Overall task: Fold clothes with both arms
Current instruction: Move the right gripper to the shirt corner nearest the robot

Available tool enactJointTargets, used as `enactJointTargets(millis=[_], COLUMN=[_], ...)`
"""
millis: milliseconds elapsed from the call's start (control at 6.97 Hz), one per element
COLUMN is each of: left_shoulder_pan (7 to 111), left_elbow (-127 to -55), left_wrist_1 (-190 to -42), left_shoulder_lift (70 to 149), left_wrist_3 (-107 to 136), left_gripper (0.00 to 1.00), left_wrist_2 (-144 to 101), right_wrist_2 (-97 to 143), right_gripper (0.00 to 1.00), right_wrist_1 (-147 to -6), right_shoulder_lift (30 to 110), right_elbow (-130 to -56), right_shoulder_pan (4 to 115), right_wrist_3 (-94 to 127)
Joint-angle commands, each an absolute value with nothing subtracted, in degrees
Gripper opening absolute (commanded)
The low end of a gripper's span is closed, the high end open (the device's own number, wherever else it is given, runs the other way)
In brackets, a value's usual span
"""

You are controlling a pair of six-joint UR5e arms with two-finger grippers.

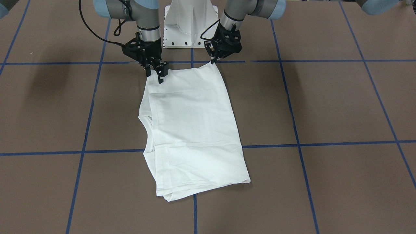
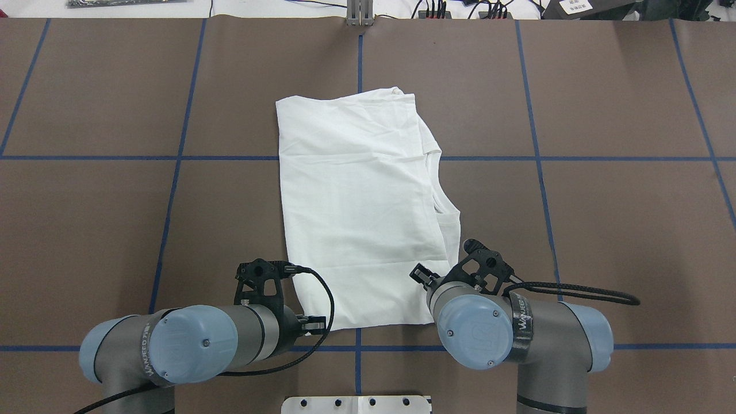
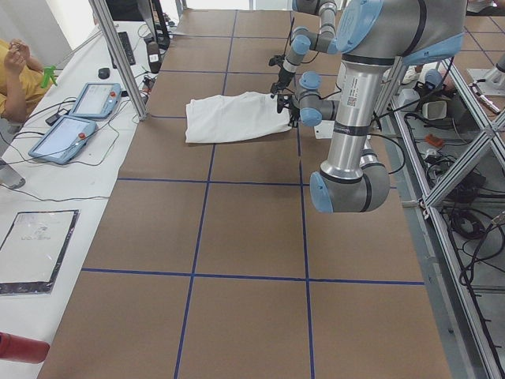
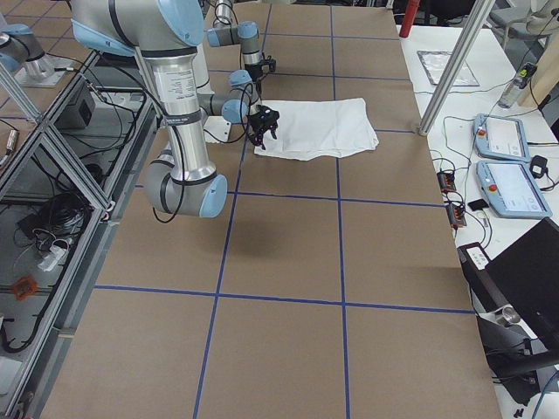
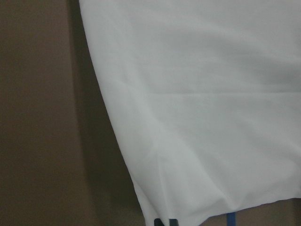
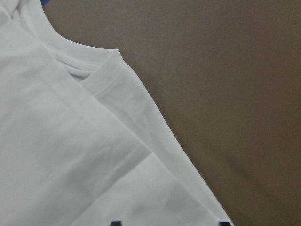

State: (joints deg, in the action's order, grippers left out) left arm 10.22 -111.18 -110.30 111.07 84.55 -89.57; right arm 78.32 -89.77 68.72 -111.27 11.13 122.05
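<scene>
Frontally, the T-shirt [image 1: 195, 130] lies folded on the bench [image 1: 325, 104]; the left gripper [image 1: 213, 61] has jaws closed on its robot-side corner, the right gripper [image 1: 155, 72] straddles the other, jaws apart. Right wrist view: several layers sit between the tips, so it should close on all before lifting level.

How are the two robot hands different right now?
The left gripper is pinched shut on a corner of the white shirt; the right gripper has fingers spread apart at the other corner. The left gripper works the shirt's plain side, the right gripper its collar side. Both are black, at the shirt's robot-side edge.
</scene>
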Motion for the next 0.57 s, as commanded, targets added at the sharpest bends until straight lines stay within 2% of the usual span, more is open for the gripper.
enactJointTargets(millis=[0, 430], left_shoulder_pan=[10.2, 10.3], left_elbow=[-111.2, -111.2], left_wrist_1=[-110.3, -110.3], left_shoulder_lift=[111.0, 110.7], left_wrist_3=[84.6, 84.6], left_gripper=[0.00, 0.00], left_wrist_2=[-89.6, -89.4], right_wrist_2=[78.1, 78.0], right_gripper=[0.78, 0.78], right_wrist_1=[-90.1, -90.1], right_shoulder_lift=[68.9, 68.0], right_elbow=[-111.3, -110.7], right_shoulder_pan=[10.7, 9.1], right_wrist_3=[122.5, 124.4])
